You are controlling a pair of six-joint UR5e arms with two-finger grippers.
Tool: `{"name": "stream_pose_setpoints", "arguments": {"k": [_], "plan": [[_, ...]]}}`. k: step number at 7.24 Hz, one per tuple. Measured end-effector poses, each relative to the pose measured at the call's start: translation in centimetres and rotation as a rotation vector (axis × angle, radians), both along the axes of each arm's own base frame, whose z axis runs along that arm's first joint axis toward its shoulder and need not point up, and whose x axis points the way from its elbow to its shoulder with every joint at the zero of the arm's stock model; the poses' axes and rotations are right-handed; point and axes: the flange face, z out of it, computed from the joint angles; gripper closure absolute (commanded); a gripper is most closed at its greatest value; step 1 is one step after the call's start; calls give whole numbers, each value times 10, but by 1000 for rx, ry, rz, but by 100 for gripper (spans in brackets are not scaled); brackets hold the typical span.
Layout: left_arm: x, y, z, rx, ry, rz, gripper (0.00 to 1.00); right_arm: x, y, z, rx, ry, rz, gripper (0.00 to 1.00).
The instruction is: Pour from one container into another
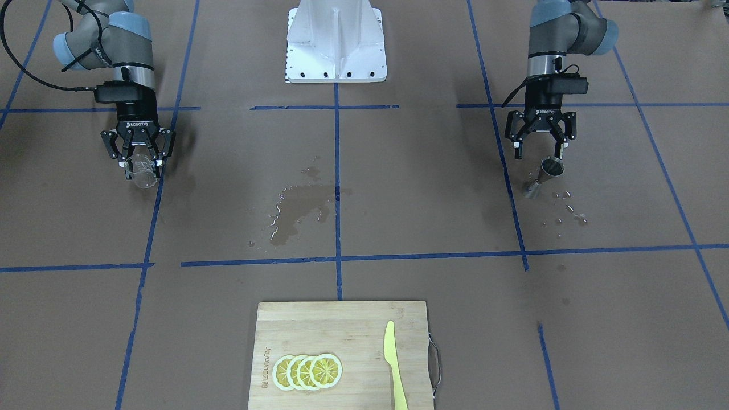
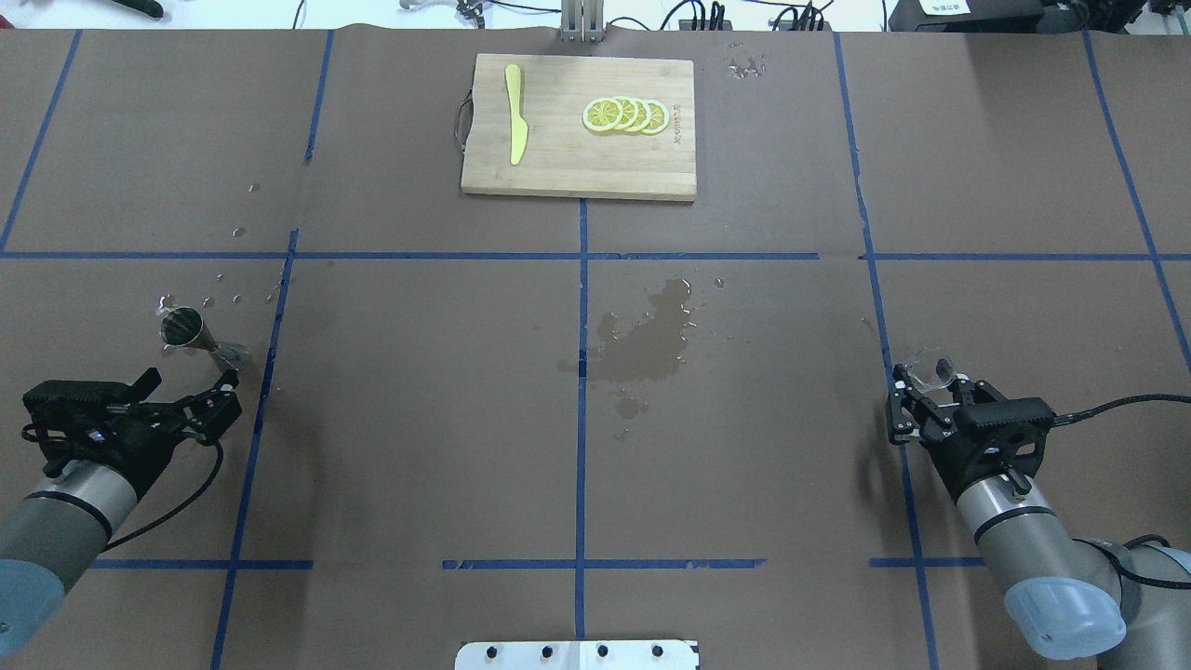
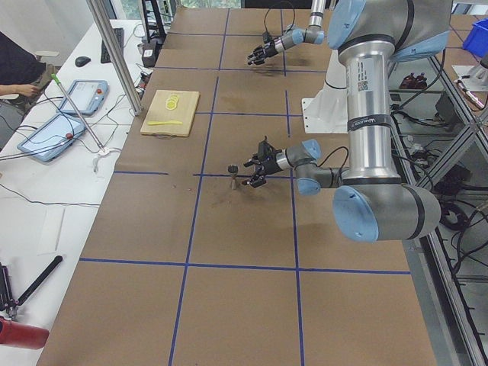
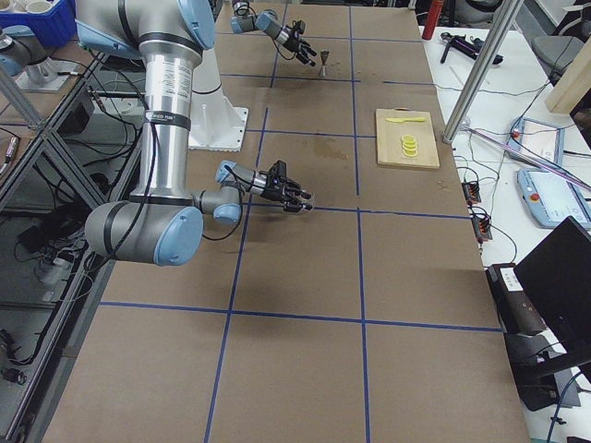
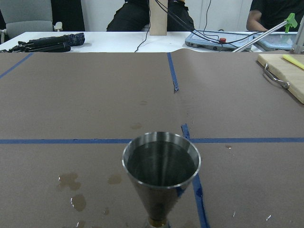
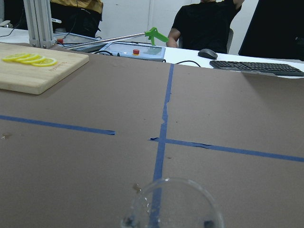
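Note:
The metal jigger (image 2: 191, 333) stands upright on the brown paper at the robot's left, and fills the lower middle of the left wrist view (image 5: 161, 175). My left gripper (image 2: 186, 383) is open just behind it, fingers spread and apart from it; the front-facing view shows the same gripper (image 1: 539, 152) and jigger (image 1: 545, 175). On the robot's right, my right gripper (image 2: 930, 386) has its fingers closed on either side of the clear cup (image 2: 933, 370), whose rim shows at the bottom of the right wrist view (image 6: 173, 204).
A wet spill (image 2: 651, 340) darkens the table's middle, and droplets lie around the jigger. At the far edge, a wooden cutting board (image 2: 558, 163) carries lemon slices (image 2: 625, 114) and a yellow knife (image 2: 515, 126). The white robot base (image 1: 336, 45) stands between the arms. People sit beyond the far side.

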Motion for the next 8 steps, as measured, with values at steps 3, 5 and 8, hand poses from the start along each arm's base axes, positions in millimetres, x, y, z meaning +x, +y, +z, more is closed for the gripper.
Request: {"name": "stream_pose_setpoints", "arguments": {"k": [3, 5, 8], "plan": [[-13, 8, -9, -17, 2, 57, 0, -4, 6, 1, -3, 0, -18, 85], [-27, 15, -20, -37, 8, 117, 0, -6, 8, 3, -4, 4, -25, 45], [-39, 22, -28, -50, 5, 168, 0, -7, 11, 6, -5, 9, -30, 2]]}}
